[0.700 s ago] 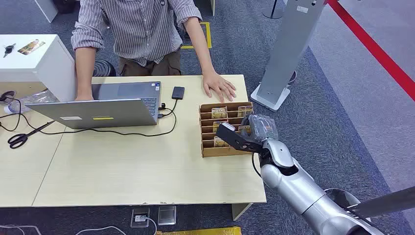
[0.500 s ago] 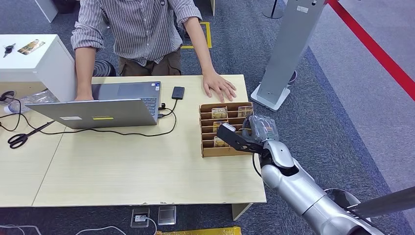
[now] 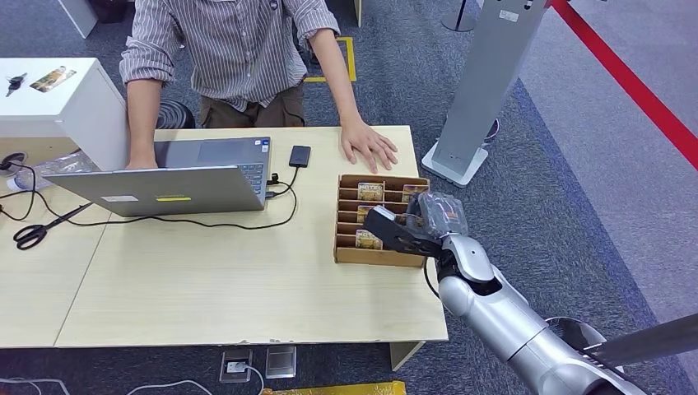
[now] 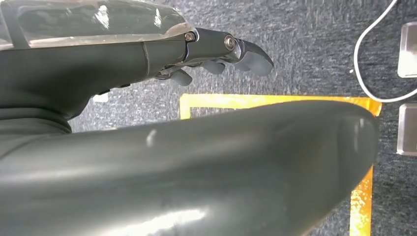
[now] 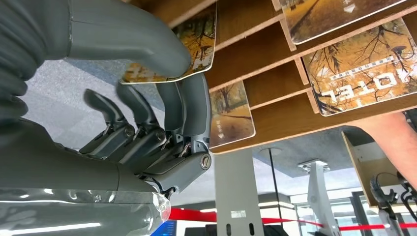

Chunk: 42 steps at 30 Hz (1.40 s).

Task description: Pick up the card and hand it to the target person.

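Card rack: a brown slotted cardboard rack (image 3: 380,256) sits on the right end of the table, just in front of the person's flat hand (image 3: 368,146).
Rack contents: several cards stand in its slots; one reads HOTEL (image 5: 366,83), with others beside it (image 5: 231,115).
Card: a card (image 5: 179,49) with an autumn-tree print is at the rack's right side, pinched by the right hand.
Right hand: the right hand (image 3: 409,231) is over the rack; thumb (image 5: 133,34) on one face of the card, a finger (image 5: 194,105) on the other, the rest curled.
Left hand: the left hand (image 4: 216,54) hangs over grey carpet, fingers loosely bent, holding nothing.
Table: pale wood table (image 3: 206,288) with an open laptop (image 3: 177,185), a black phone (image 3: 300,155), scissors (image 3: 37,230) and black cables.
Room: grey carpet, a red barrier belt (image 3: 634,82), a grey pillar stand (image 3: 486,90).
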### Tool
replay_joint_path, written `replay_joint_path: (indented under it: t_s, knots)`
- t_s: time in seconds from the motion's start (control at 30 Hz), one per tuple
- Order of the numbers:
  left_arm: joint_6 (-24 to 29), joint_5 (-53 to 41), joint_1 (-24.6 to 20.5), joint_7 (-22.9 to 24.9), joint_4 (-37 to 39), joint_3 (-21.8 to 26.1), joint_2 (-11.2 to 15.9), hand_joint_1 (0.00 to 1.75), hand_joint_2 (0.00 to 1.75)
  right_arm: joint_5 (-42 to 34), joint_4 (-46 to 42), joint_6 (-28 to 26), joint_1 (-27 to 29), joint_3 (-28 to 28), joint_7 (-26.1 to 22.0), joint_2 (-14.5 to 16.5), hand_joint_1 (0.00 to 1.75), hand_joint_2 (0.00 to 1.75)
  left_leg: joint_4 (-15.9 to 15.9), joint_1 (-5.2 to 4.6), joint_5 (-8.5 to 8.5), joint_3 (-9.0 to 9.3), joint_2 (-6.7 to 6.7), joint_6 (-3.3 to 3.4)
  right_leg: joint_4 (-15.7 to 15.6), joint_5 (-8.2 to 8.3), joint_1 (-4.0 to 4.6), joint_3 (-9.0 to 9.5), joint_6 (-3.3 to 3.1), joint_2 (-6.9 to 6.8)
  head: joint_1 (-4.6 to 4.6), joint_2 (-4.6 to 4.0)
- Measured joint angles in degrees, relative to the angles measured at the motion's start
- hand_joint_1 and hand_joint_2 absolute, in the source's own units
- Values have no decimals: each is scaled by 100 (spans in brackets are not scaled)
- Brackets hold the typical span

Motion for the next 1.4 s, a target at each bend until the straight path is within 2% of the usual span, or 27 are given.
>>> replay_joint_path:
  t_s: [0.3,0.43,0.53,0.73,0.93,1.03,1.27,1.4]
  knots:
    - [-14,67,0,26,0,-4,24,0,0,-31,-74,-74,-3,-15,27,-7,168,175,0,0,0,-1,0,0,0,0,0,-1,0,0,-3,0]
    - [-14,114,1,53,0,-4,61,0,0,-1238,-622,553,-124,-170,-53,-146,168,175,2,-1,0,-2,0,0,0,1,0,-2,0,1,0,0]
    - [-16,155,4,63,1,-4,93,0,0,-1695,-1190,1041,-322,-293,103,-312,168,175,4,-1,1,-2,1,0,0,3,0,-2,1,1,-4,0]
    - [-18,218,12,108,2,-4,123,0,0,-2143,-2486,1683,-708,-536,174,-645,168,175,6,-1,1,-2,1,-1,0,4,0,-2,2,3,1,0]
    - [-54,243,10,116,0,-4,123,0,0,-2151,-3377,1854,-868,-593,-42,-756,168,175,6,0,1,-4,1,-1,0,4,0,-1,2,2,-3,0]
    - [-55,243,1,101,0,-5,117,0,0,-1463,-3456,1449,-892,-561,-167,-682,168,175,6,0,1,-5,0,-1,1,4,0,0,3,1,-3,0]
    - [-55,231,-23,51,0,-61,67,0,0,413,-2828,-229,-771,-423,-405,-289,168,175,6,0,2,-8,-1,-1,1,4,0,-1,3,0,1,0]
    - [-56,225,-31,32,0,-117,48,0,0,877,-2200,-872,-656,-348,-514,-64,168,175,6,0,2,-10,-1,-1,1,4,0,-2,3,-3,-2,0]
